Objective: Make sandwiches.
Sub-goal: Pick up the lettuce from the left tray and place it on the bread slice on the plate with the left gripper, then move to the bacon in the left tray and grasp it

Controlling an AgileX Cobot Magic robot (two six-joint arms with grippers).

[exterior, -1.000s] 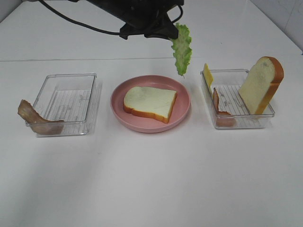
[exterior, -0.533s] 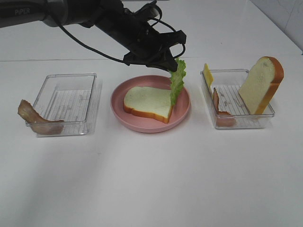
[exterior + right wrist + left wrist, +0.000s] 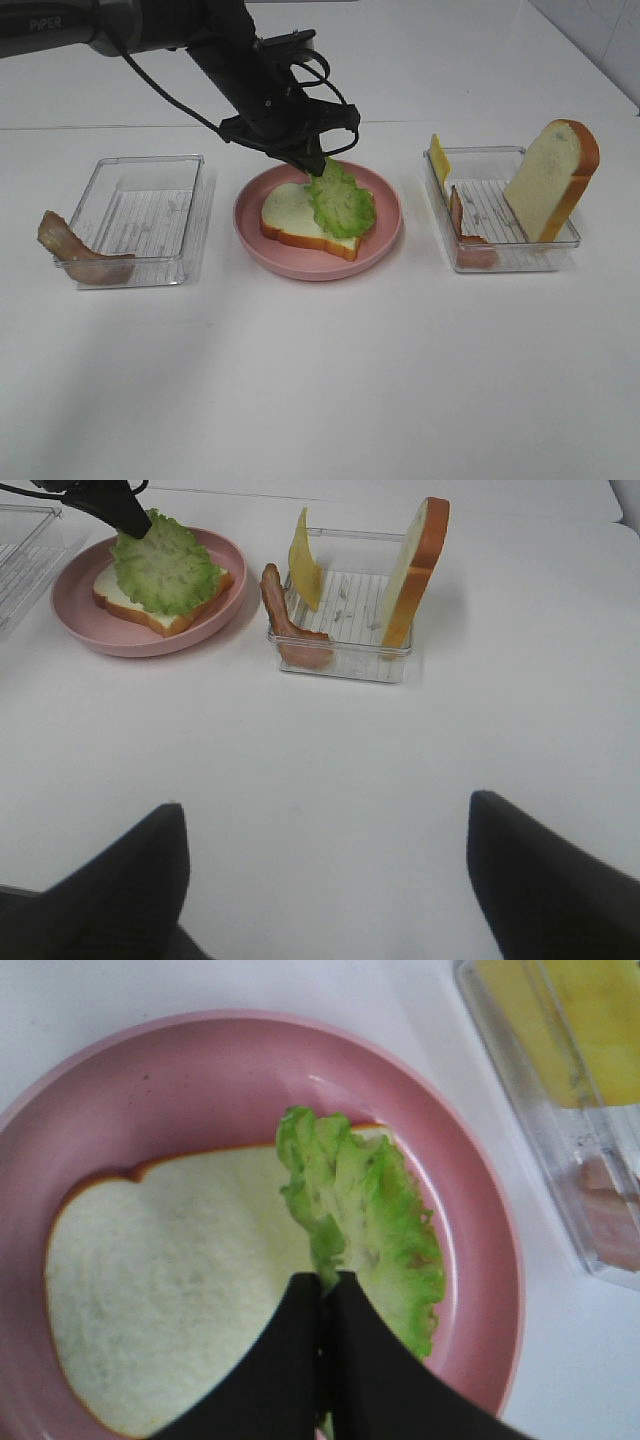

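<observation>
lying across the soft white bread slice [image 3: 285, 215] on the round glossy pink plate [image 3: 388, 225], the frilly green lettuce leaf [image 3: 342, 203] is pinched by the left gripper [image 3: 312, 165]. left wrist: black jaws closed tight on the leaf's edge. right wrist: right gripper [image 3: 325, 800] spread wide, empty, well apart from the plate.

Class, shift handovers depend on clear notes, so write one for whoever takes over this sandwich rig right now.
Left gripper: shut on the lettuce, which lies on the bread slice on the pink plate.
Right gripper: open, empty.
Right tray: cheese, bacon strip, second bread slice leaning upright.
Another bacon strip hangs over the left tray's edge.
Done: base slice, lettuce laid.
To do: release lettuce, add bacon, cheese, top slice.
</observation>
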